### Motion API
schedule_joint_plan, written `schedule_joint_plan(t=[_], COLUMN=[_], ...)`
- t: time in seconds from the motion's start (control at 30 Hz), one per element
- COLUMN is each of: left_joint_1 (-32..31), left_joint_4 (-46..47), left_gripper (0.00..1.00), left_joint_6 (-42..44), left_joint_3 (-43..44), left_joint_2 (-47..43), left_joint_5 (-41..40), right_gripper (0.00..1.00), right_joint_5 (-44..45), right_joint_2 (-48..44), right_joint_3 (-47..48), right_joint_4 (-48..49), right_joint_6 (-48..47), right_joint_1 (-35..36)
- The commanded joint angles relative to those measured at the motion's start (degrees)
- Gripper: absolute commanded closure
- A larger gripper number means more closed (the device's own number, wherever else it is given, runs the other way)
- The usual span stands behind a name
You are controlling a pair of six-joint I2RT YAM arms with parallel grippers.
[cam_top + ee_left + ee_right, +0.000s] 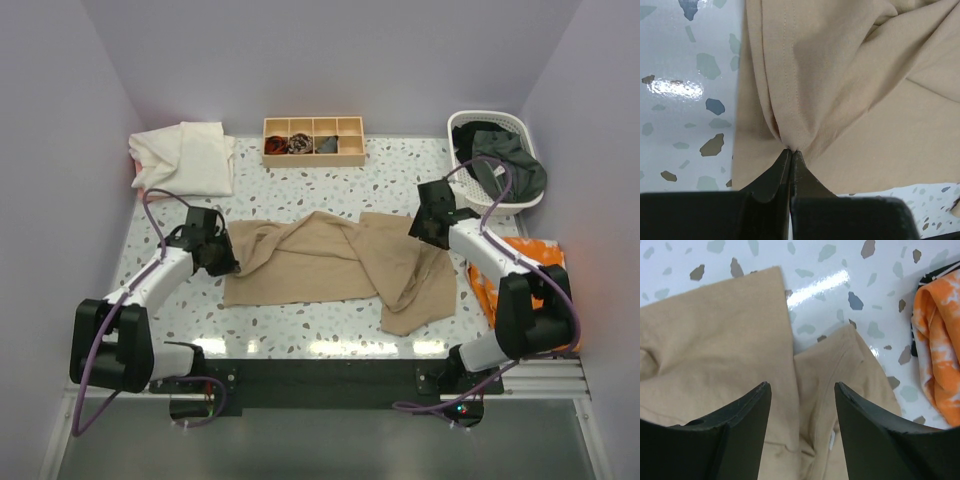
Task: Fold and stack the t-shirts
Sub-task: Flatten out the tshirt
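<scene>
The tan t-shirt point(330, 262) lies crumpled across the middle of the surface point(290, 325), its long axis running left to right in the top view. The left hand point(791, 153) is clamped on a pinch of cloth at the shirt's left edge, so the whole garment stretches away from it toward the right of the frame. The right hand point(801, 386) hangs over the shirt's upper right end, fingers spread with nothing between them. In its wrist view a seamed edge of the shirt lies right below the gap, with an orange cloth point(937, 350) at the right edge. The next move likely turns on the right hand, the nearer one, dropping onto that end so both ends can be drawn apart. A cream t-shirt point(185, 158) lies upper left, and dark t-shirts point(510, 160) fill the basket point(490, 115) upper right.
</scene>
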Motion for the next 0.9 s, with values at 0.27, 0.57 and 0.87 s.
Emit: schedule_joint_plan(t=[0.27, 0.57, 0.87], left_joint_1=[-0.18, -0.18, -0.18], left_joint_4=[4.1, 4.45, 5.33], left_gripper=[1.0, 1.0, 1.0], left_joint_6=[1.39, 1.04, 1.21], left_joint_3=[2.25, 2.69, 2.42], left_joint_2=[4.16, 6.18, 7.15], left_joint_5=[2.26, 1.74, 1.74], right_gripper=[0.42, 0.5, 1.0], right_joint_5=[-19.08, -22.25, -25.06], right_joint_2=[14.05, 21.52, 20.39], right_joint_3=[3.84, 9.47, 8.42], right_joint_4=[17.41, 15.66, 19.43], right_joint_6=[-2.11, -3.52, -6.33], right_joint_1=[-9.15, -9.85, -9.85])
